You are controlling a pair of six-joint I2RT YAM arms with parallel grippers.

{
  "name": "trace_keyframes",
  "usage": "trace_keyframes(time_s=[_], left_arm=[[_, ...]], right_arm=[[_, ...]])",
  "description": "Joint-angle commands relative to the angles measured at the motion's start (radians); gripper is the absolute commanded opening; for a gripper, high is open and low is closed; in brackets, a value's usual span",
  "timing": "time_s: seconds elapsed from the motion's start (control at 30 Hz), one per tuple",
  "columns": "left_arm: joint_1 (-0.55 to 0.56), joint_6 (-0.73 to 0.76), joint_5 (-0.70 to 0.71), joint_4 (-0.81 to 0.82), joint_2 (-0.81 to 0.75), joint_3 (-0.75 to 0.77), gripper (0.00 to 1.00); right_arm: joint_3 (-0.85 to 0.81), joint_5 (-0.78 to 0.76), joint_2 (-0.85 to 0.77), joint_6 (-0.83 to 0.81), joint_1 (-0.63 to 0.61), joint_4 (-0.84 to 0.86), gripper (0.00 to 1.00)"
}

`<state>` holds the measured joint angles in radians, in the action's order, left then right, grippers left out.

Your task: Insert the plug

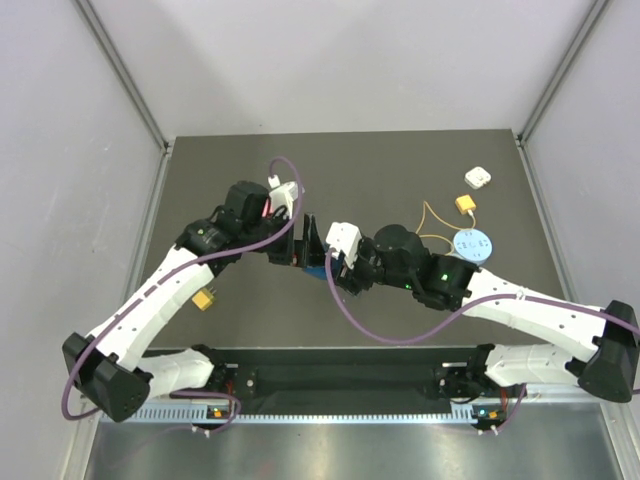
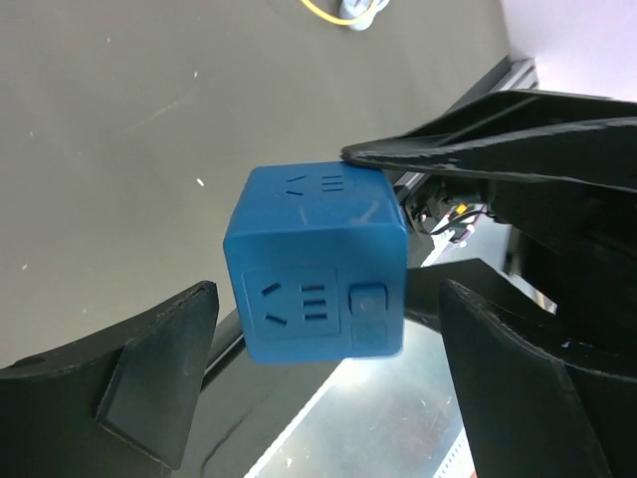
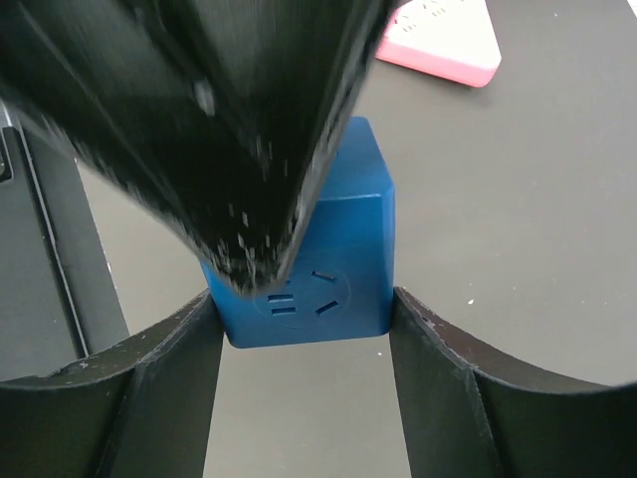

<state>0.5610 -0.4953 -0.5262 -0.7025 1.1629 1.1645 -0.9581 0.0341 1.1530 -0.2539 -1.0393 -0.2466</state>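
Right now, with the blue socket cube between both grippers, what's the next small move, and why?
Probably close the left gripper on the blue socket cube. Its fingers stand open with gaps beside the cube, while the right gripper clamps it on both sides, so it should stay held while the left takes over. The plug lies untouched, apart from both arms.

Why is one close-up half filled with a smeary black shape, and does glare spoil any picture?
Right wrist view: the black shape sits too near the lens to focus, while the blue cube beyond it is fairly sharp. Left wrist view: cube crisp, but a bright patch under it is washed out. Top view: soft, even light, no harsh glare.
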Motion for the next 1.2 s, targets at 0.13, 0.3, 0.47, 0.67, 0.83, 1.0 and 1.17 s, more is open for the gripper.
trace_keyframes(time_s=[0.13,0.3,0.47,0.67,0.83,1.0,1.17], left_arm=[[0.020,-0.025,0.097,0.060,0.026,-0.020,0.95],[0.022,-0.049,0.046,0.115,0.040,-0.051,0.89],[0.020,-0.092,-0.006,0.176,0.041,-0.072,0.56],[0.020,-0.167,-0.080,0.207,0.034,-0.074,0.00],[0.014,-0.175,-0.060,0.198,0.030,-0.068,0.00],[-0.064,-0.114,0.006,0.095,0.055,0.010,0.00],[-0.211,-0.028,0.115,-0.030,0.102,0.089,0.00]], right_arm=[[-0.024,0.024,-0.035,0.027,0.012,0.099,0.00],[0.007,0.041,-0.056,0.025,0.015,0.128,0.00],[0.024,0.056,-0.056,0.028,0.019,0.135,0.00],[0.058,0.038,-0.085,0.065,0.041,0.187,0.02],[0.081,0.062,-0.122,0.108,0.068,0.216,0.57],[0.108,0.078,-0.205,0.163,0.073,0.191,0.90],[0.191,0.050,-0.366,0.237,0.081,0.170,1.00]])
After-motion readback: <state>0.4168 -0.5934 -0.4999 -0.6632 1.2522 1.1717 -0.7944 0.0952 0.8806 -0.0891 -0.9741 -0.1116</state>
